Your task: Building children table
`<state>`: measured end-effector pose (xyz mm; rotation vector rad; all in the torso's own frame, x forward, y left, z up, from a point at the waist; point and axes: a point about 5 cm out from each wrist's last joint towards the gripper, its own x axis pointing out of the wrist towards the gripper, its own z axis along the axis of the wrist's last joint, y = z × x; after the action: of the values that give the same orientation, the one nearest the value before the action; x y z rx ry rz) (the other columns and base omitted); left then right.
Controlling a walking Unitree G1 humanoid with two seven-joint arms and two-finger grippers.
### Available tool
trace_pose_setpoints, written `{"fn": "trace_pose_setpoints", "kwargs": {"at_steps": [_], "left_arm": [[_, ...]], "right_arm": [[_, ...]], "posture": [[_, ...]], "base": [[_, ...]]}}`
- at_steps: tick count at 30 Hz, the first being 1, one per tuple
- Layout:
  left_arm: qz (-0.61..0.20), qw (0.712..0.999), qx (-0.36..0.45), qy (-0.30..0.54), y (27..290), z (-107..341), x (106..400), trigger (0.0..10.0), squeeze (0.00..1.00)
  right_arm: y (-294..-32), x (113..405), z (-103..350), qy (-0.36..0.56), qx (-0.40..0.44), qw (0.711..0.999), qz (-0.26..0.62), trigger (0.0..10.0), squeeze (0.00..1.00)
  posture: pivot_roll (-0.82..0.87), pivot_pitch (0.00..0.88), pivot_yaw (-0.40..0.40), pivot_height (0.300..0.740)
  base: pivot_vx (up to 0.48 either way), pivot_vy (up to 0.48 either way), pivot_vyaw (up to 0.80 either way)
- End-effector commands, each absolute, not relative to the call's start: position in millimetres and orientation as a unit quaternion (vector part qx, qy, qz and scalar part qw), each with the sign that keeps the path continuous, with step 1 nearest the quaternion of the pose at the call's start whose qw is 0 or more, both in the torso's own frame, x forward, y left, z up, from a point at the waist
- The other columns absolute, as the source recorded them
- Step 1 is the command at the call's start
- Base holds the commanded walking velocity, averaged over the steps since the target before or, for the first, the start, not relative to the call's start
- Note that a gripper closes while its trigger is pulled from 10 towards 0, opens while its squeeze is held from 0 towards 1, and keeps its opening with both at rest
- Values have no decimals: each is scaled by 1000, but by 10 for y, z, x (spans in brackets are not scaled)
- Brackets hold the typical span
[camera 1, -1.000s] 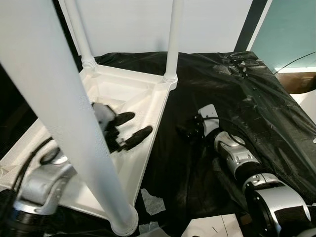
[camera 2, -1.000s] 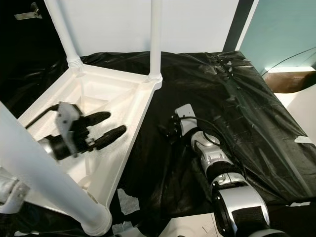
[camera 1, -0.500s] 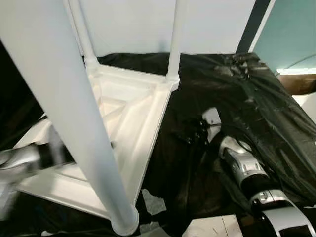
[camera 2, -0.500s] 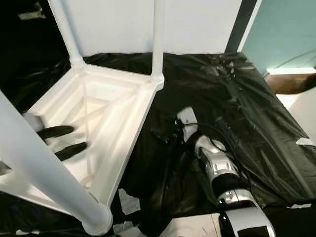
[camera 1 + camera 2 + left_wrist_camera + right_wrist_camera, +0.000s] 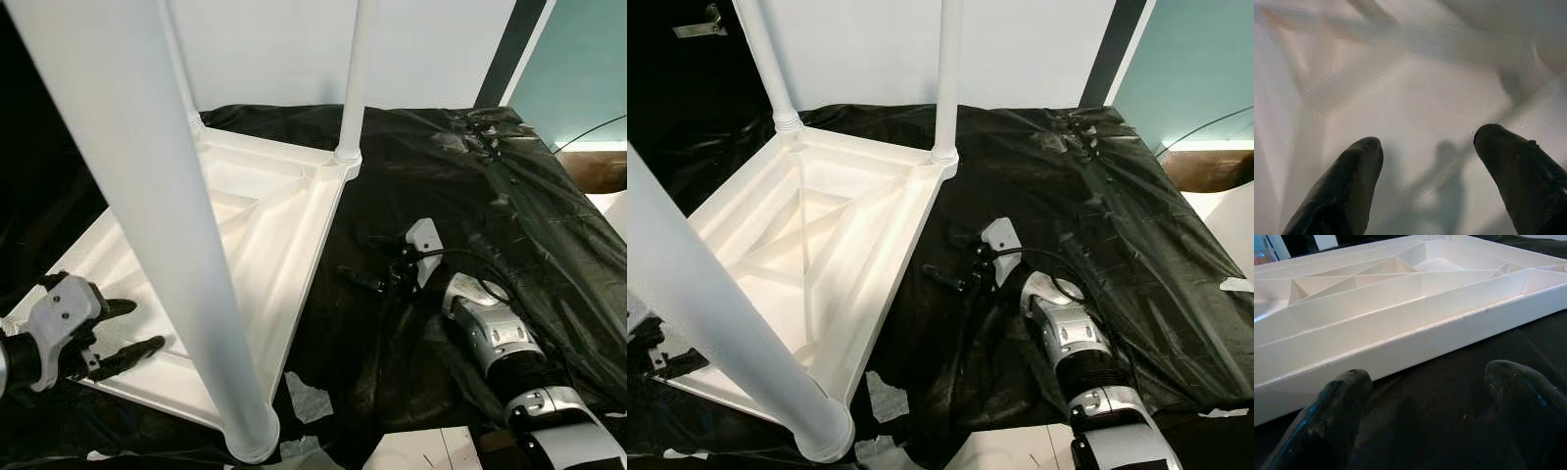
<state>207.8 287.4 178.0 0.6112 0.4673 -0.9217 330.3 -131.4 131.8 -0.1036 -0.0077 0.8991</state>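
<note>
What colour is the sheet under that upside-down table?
Black and shiny, crinkled like plastic. The sheet shows best in the right eye view, beside the white table.

Upturned white table (image 5: 823,255), legs (image 5: 945,78) up.

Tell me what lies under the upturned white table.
Black plastic sheeting lies under the upturned white table and spreads out past its edges. What the sheeting itself covers is hidden.
</note>
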Motion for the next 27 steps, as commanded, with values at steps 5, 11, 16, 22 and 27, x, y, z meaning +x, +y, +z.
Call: {"fn": "trace_pose_setpoints", "kwargs": {"at_steps": [5,11,16,22,27], "left_arm": [[-499,756,322,276,2851,1588,2008,10000,0],[-499,750,338,271,2850,1571,2023,10000,0],[-492,755,348,259,2810,1558,2122,10000,0],[-486,753,362,255,2739,1480,2266,10000,0],[-475,762,353,263,2643,1374,2387,4667,0]], "right_arm": [[-1272,3258,1351,-3,-50,893,447,10000,0],[-1307,3238,1359,-2,-51,894,444,10000,0],[-1314,3218,1376,-2,-50,894,444,10000,0],[-1249,3162,1427,-9,-39,889,455,10000,0],[-1228,3082,1426,-12,-21,896,442,10000,0]], "posture": [[183,54,-49,740],[178,52,-44,740],[174,55,-41,740],[170,61,-34,740],[152,68,-24,740]], "base": [[0,0,0],[0,0,0],[0,0,0],[0,0,0],[0,0,0]]}}
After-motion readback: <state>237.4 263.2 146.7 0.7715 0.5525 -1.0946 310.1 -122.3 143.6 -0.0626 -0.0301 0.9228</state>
